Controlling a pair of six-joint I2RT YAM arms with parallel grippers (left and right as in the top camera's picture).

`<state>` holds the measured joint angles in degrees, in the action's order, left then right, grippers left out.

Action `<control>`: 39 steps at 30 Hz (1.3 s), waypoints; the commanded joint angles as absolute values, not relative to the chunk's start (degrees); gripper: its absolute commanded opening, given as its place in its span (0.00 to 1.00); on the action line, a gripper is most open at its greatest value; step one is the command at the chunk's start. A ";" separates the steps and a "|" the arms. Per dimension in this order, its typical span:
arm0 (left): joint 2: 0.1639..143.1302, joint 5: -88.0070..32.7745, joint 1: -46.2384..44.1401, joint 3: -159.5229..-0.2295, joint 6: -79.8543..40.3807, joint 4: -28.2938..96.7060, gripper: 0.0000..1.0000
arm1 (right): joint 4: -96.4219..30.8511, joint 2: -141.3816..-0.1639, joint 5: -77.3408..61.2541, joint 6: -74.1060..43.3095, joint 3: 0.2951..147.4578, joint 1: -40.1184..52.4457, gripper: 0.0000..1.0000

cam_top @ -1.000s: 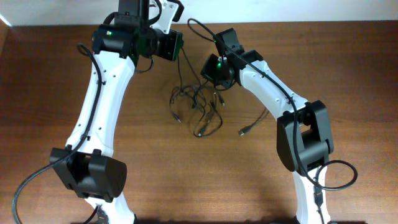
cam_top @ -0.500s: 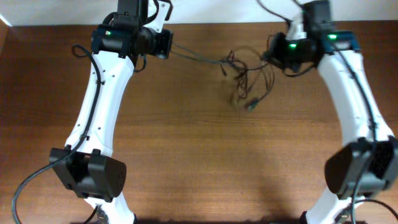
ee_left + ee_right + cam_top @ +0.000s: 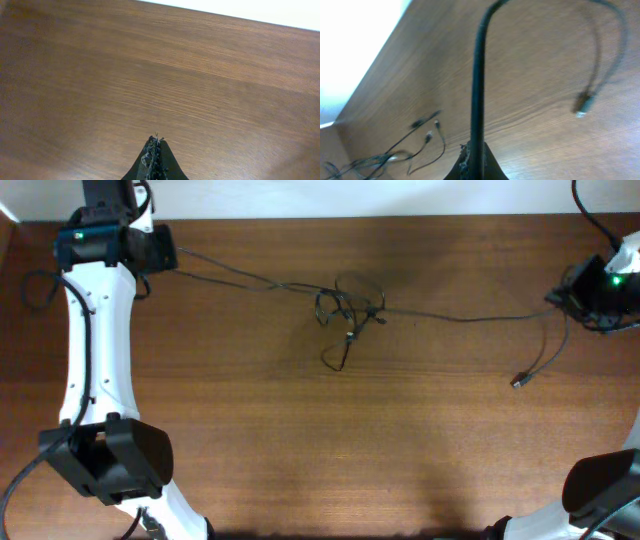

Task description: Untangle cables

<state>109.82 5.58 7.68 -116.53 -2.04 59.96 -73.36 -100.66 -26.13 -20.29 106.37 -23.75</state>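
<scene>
The cables are thin black cords pulled into a long line across the far part of the table. A small knotted clump (image 3: pixel 350 305) sits at its middle, with a loop hanging toward the front. My left gripper (image 3: pixel 170 252) is at the far left, shut on the cord's left end; in the left wrist view its jaws (image 3: pixel 156 141) are pressed together with no cord showing ahead of them. My right gripper (image 3: pixel 558 298) at the far right is shut on a cord (image 3: pixel 477 75). That cord's free end curves down to a silvery plug (image 3: pixel 519 381), also in the right wrist view (image 3: pixel 582 106).
The brown wooden table (image 3: pixel 300 450) ends at a white wall along the far edge. Both white arms stand at the table's outer sides. Loose plug ends (image 3: pixel 428 134) lie near the clump in the right wrist view.
Both arms have swung outward, the left to the far left and the right to the far right. The clump has been stretched into a long line with a smaller knot at the middle.
</scene>
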 commanded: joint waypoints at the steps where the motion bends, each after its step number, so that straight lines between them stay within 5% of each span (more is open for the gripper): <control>1: 108.77 10.37 12.49 -117.25 -4.95 58.72 0.01 | -74.98 -98.72 -21.34 -18.79 106.43 -29.32 0.04; 15: 108.97 8.36 25.96 -117.27 -5.30 50.89 0.00 | -77.10 -99.22 -19.16 -15.20 106.39 -41.06 0.04; 18: 108.97 -1.23 25.52 -117.27 -1.67 51.20 0.00 | -77.95 -100.27 -22.13 -12.19 106.28 -38.52 0.04; 26: 104.73 1.54 26.98 -119.94 0.23 51.11 0.00 | -78.11 -100.77 -21.12 -10.28 106.28 -29.91 0.04; 31: 104.16 16.69 32.05 -119.94 -13.30 58.13 0.00 | -78.28 -100.77 -20.29 -10.26 106.28 -29.63 0.04; 39: 94.70 16.99 46.04 -119.94 -23.20 62.24 0.00 | -78.28 -100.77 -20.27 -10.26 106.28 -29.63 0.04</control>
<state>100.03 15.55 40.03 -119.04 -16.29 63.00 -78.24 -100.66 -20.80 -10.52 106.37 -30.00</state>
